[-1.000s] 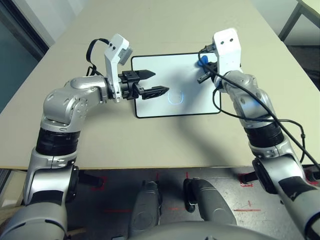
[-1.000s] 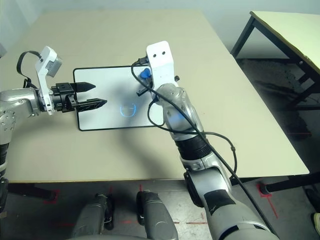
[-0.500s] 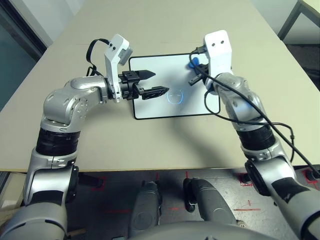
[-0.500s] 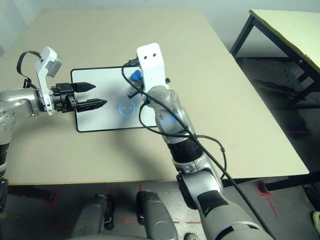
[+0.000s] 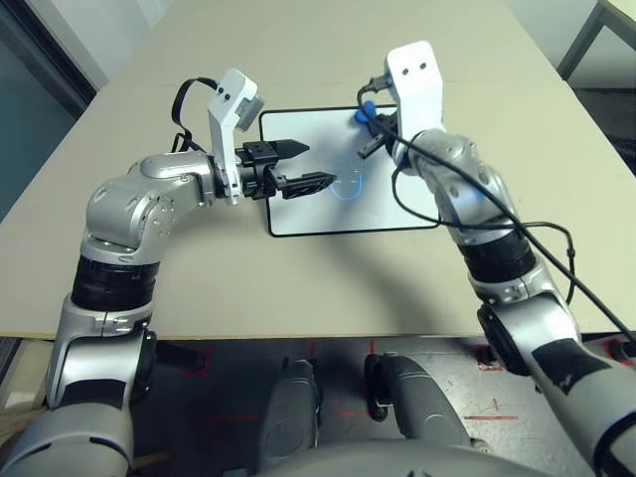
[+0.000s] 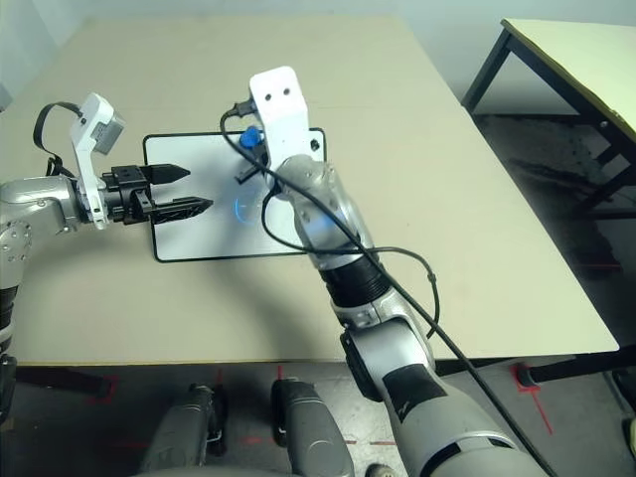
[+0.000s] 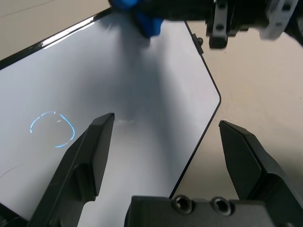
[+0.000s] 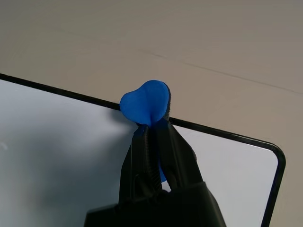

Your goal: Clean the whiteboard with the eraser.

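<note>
My right gripper (image 8: 150, 124) pinches the blue eraser (image 8: 144, 101) tight over the far edge of the whiteboard (image 5: 328, 209), upper centre of the head view, while my left gripper (image 5: 303, 164) hangs wide open and empty above the board's left part, near the cyan doodle (image 5: 348, 187).

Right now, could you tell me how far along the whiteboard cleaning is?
Done: the right hand is shut on the eraser, holding it at the far edge of the whiteboard. In hand: the eraser sits just right of the middle of the board's far edge, apart from the marks. Left: the cyan doodle near the board's middle is unwiped. The left hand hovers open over the board's left part.
</note>
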Controlling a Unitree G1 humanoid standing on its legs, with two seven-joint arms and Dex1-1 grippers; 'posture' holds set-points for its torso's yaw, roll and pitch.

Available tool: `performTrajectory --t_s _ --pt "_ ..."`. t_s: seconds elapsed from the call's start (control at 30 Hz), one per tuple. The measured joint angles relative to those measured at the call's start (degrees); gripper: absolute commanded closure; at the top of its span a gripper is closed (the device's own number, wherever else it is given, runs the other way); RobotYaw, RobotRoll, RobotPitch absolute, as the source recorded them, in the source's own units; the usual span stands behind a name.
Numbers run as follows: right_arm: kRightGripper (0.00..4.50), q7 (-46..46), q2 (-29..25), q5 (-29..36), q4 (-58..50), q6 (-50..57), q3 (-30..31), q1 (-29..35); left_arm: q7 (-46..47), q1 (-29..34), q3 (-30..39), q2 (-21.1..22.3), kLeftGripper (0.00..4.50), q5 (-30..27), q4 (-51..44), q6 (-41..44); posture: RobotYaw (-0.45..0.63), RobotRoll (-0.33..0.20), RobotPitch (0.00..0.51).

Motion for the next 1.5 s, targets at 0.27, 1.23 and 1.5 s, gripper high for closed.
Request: performTrajectory --t_s 0.27,1.23,1.5 --pt "4.50 1.85 2.79 0.47 -4.13 2.25 3.61 4.15 0.21 0.10 0.05 0.00 0.00 -0.14 -0.19 0.36 0.04 0.000 0.167" --pt "4.50 -0.78 -0.03 -0.34 -0.41 0.50 0.28 2.35 0.23 0.08 0.12 -0.01 0.00 -0.18 -0.29 0.94 0.04 0.000 0.175" --pt "4.50 0.15 2.20 -0.44 -4.80 2.86 3.42 6.46 0.38 0.08 0.15 -0.07 0.00 -0.19 -0.30 0.97 0.04 0.000 0.178"
